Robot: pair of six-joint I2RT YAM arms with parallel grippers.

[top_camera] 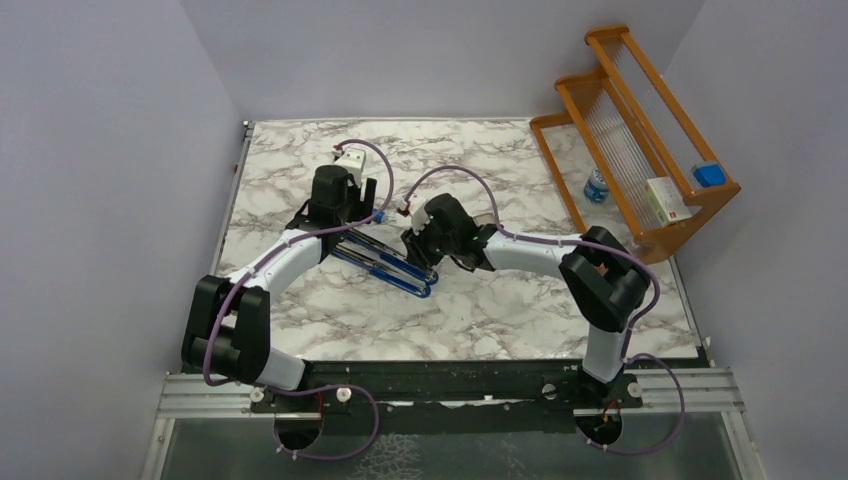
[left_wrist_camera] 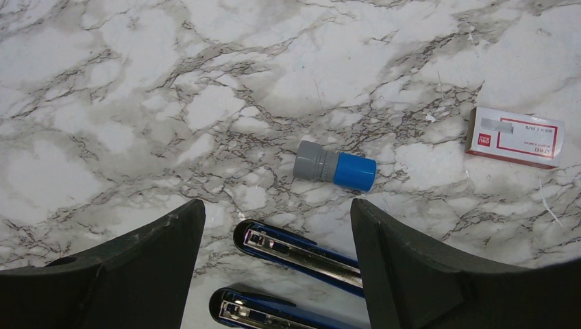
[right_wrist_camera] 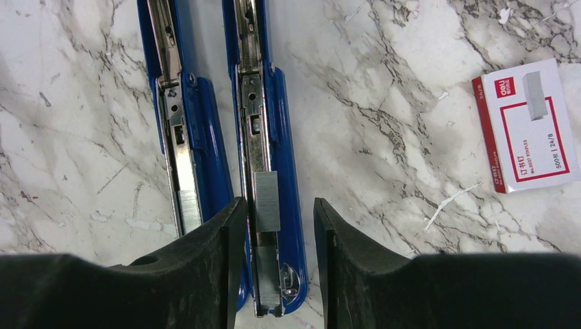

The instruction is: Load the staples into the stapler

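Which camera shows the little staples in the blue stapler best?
The right wrist view: the grey staple strip lies in the open stapler, close up. The left wrist view shows only the stapler's ends; in the top view the strip is too small to see.

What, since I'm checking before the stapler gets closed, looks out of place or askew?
Only litter: a thin white sliver lies loose on the marble table beside the staple box. The staple strip sits straight in the open stapler.

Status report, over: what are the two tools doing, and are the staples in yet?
Left tool open over opened stapler. Right tool open, straddling staples lying in the stapler's channel. Staple box and blue-capped cylinder lie aside, nothing blocking.
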